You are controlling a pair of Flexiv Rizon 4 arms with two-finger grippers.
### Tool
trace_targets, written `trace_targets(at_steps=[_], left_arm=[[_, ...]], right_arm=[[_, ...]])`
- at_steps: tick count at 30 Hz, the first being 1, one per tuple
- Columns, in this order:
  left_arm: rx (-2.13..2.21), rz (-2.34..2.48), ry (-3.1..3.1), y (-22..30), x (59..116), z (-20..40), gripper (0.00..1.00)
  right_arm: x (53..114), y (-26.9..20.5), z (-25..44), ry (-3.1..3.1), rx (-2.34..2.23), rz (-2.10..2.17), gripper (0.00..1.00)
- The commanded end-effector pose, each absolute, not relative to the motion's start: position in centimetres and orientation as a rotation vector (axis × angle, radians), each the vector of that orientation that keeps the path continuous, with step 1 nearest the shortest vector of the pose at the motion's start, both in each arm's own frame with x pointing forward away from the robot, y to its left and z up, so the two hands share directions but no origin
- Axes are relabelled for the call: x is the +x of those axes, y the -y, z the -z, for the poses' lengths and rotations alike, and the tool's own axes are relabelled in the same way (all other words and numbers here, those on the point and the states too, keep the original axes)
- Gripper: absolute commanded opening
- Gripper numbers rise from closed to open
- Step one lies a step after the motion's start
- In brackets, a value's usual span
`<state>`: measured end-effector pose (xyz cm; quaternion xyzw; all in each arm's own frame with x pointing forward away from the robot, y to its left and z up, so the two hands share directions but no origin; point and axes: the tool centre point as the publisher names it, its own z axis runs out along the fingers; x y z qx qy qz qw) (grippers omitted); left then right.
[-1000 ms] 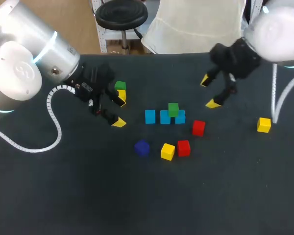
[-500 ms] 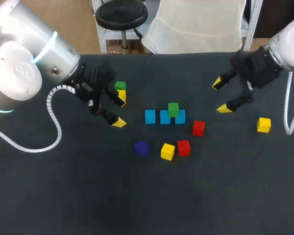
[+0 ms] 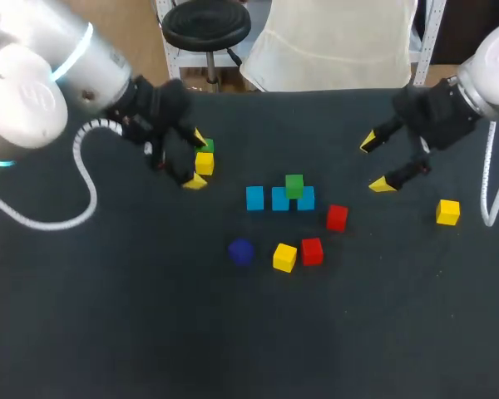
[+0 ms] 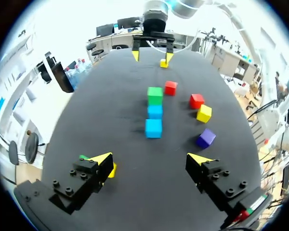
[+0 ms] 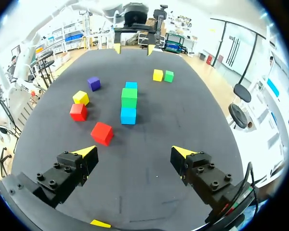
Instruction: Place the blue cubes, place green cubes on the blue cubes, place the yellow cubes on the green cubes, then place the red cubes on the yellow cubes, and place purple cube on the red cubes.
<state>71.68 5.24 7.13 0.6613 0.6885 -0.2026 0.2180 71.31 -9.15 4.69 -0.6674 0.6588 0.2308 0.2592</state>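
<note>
Inspecting the work surface from the remote desk, I find a dark, matte table top (image 3: 133,332) carrying every block of the task. A row of three blue plastic cubes (image 3: 280,199) lies near the centre, the cubes set side by side. One green plastic cube (image 3: 294,185) sits on top of that row, toward its right end; I cannot tell whether it rests on one blue cube or bridges two. Just right of the row stands a red plastic cube (image 3: 337,217). A second red cube (image 3: 312,250) lies nearer the robot, just beside a yellow plastic cube (image 3: 284,257). The purple plastic cube (image 3: 241,251) lies left of that yellow one, apart from it. A lone yellow cube (image 3: 448,212) rests well off to the right.

At the far left, a second green cube (image 3: 204,146) and a third yellow cube (image 3: 204,163) sit touching each other. My left gripper (image 4: 151,160) hangs over this pair with its fingers spread wide and nothing held. In the left wrist view both cubes peek out beside one finger, not between the two. My right gripper (image 3: 377,163) hangs over the far right of the table, well apart from every cube, its fingers likewise spread and empty.
</note>
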Motion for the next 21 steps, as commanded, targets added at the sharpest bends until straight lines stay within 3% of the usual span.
trace_targets(at_steps=[1,21], left_arm=[[1.890,0.521,-1.938,-5.9,74.5,-8.1,1.00],[2.127,0.408,-1.825,-9.1,81.4,-3.4,1.00]], right_arm=[[71.4,9.2,-4.7,-1.783,-1.809,-0.630,1.00],[71.4,9.2,-4.7,-1.783,-1.809,-0.630,1.00]])
